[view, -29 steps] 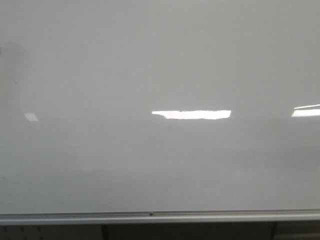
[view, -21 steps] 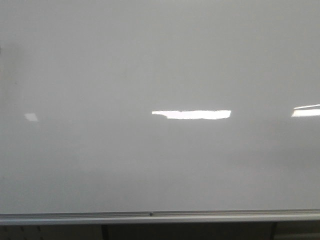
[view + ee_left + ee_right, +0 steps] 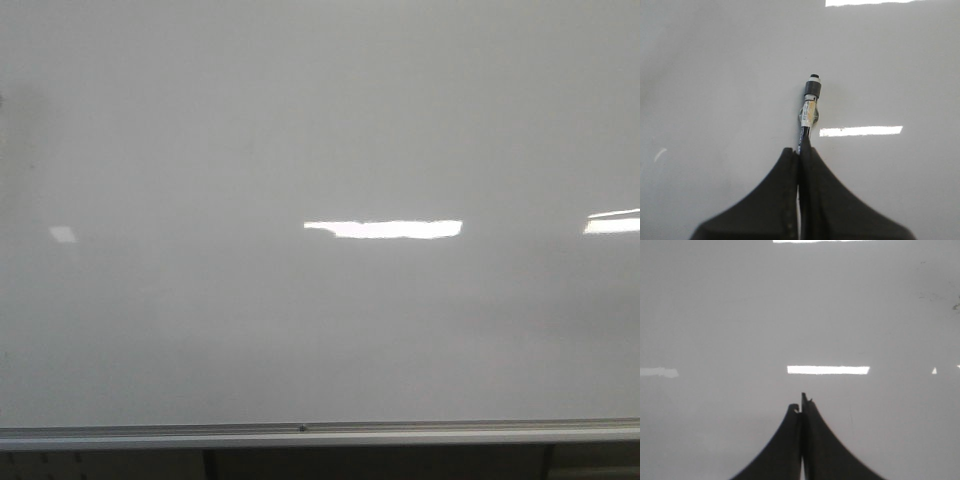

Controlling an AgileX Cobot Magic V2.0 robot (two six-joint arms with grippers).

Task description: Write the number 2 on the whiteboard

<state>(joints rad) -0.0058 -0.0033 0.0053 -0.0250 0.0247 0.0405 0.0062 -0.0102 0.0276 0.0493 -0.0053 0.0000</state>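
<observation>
The whiteboard (image 3: pixel 320 130) fills nearly all of my front view, glossy grey-white, with a silver rail (image 3: pixel 320 434) along its bottom edge and bright light reflections (image 3: pixel 384 229) across its middle. No digit shows on it in any view. My left end effector (image 3: pixel 801 150) is clamped on a marker (image 3: pixel 810 107), a thin dark pen with a pale label band and a black-and-white tip pointing at the board; whether the tip touches I cannot tell. My right end effector (image 3: pixel 802 404) is closed with nothing between its fingers, facing the board too.
</observation>
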